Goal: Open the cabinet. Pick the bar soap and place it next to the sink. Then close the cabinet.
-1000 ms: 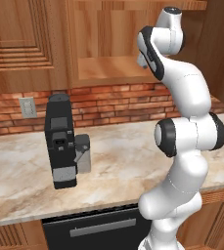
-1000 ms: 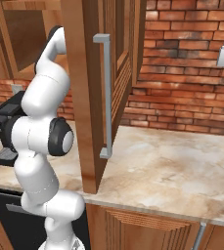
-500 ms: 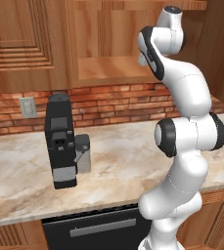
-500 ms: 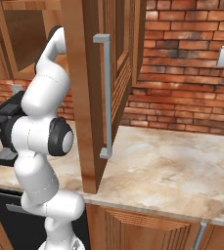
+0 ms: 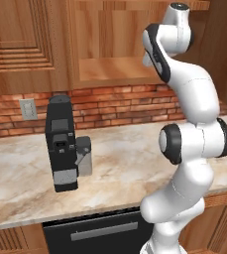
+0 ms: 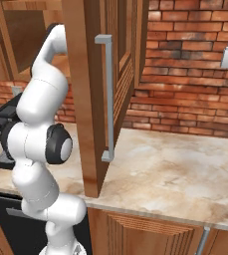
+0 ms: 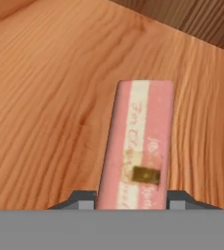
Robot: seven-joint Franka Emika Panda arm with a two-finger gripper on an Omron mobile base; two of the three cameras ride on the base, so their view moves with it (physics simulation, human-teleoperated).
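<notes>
Gripper: two small dark fingertips, one pressed against each long side of the bar soap, clamped on it
Bar soap: flat oblong block with rounded corners, pink with a pale stripe down its length, faint script lettering and a small brownish mark near the fingers; it runs straight ahead from between the fingertips and is held just off the shelf
Shelf: plain warm-brown wood with long flowing grain, smooth and matt; it spreads beneath the hand and to both sides of the soap
Cabinet: raised-panel wooden door swung open, edge-on in the right base view, with a long vertical silver bar handle of square section
Arm: glossy white shell with dark joints, reaching up into the open cabinet
Coffee machine: tall black boxy unit with a grey side part, standing on the counter below the hand
Counter: pale marbled stone, polished
Wall: red brick, rough courses
</notes>
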